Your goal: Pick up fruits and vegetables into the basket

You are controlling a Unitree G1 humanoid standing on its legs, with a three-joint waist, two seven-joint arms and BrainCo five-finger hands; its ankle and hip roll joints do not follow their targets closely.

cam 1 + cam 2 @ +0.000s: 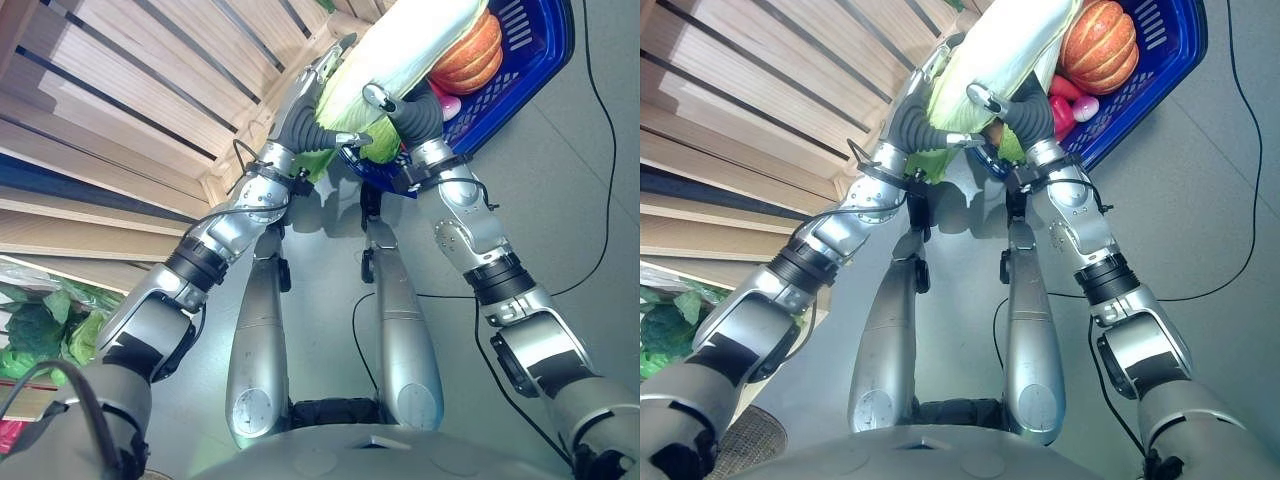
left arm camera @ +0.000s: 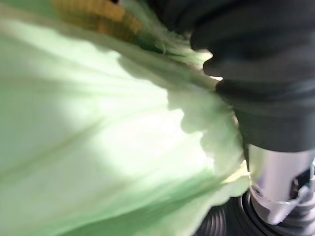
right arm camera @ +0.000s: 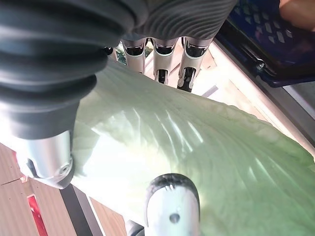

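Cabbage held in the right hand at the basket's near rim.
Your right hand point(image 1: 395, 105) grips the long cabbage point(image 1: 410, 45), its long axis running over the blue basket point(image 1: 545, 50) toward the pumpkin point(image 1: 470, 55) inside.

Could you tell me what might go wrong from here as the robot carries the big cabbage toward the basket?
The long napa cabbage is clasped by the right hand near its leafy end, so it could tip or slip out. The blue basket already holds a pumpkin and a red fruit, so the cabbage may overhang its rim.
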